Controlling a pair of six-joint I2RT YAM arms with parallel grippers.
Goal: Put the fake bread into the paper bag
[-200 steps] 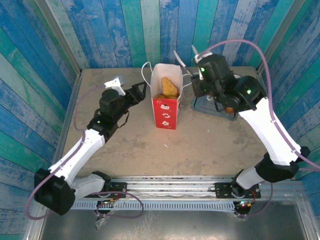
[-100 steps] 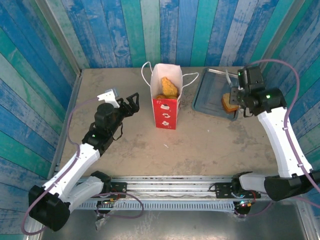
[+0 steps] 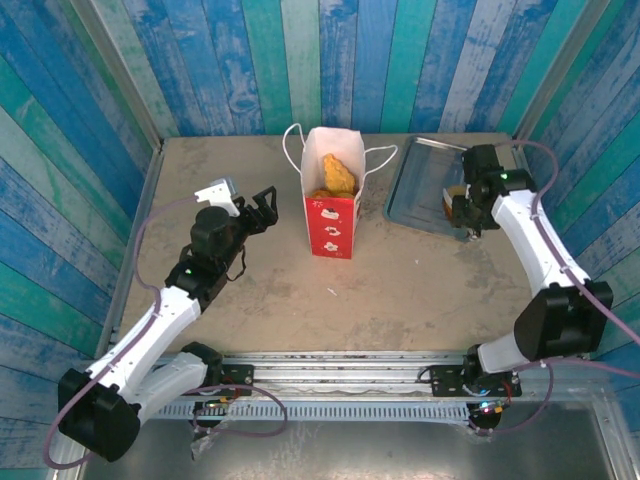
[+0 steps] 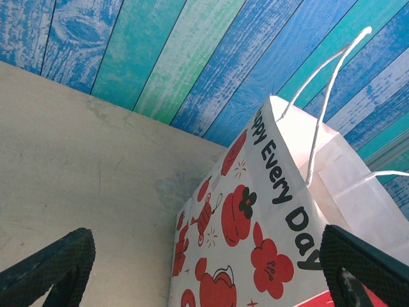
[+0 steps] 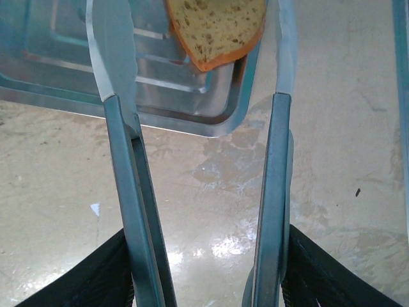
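**Paper bag holds pastries, one slice lies on the tray**

White above and red below with printed marks, the paper bag [image 3: 332,215] stands upright at the middle of the table's [image 3: 420,290] far edge. Its mouth is open and its thin loop handles are splayed. Golden pastries [image 3: 338,175] are piled inside, the top one a pointed wedge. A flat silver tray [image 3: 415,190] of shiny pressed metal sits in the far right corner. On it, by the rim, lies a porous tan slice [image 5: 217,29] with an orange-brown crust. The right gripper [image 3: 468,208] is clamped around thin metal tongs [image 5: 121,192] — their two smooth blades stand apart, one to each side of the slice, not pinching it. The left gripper [image 3: 268,205] hangs just left of the bag, jaws spread wide, holding nothing.
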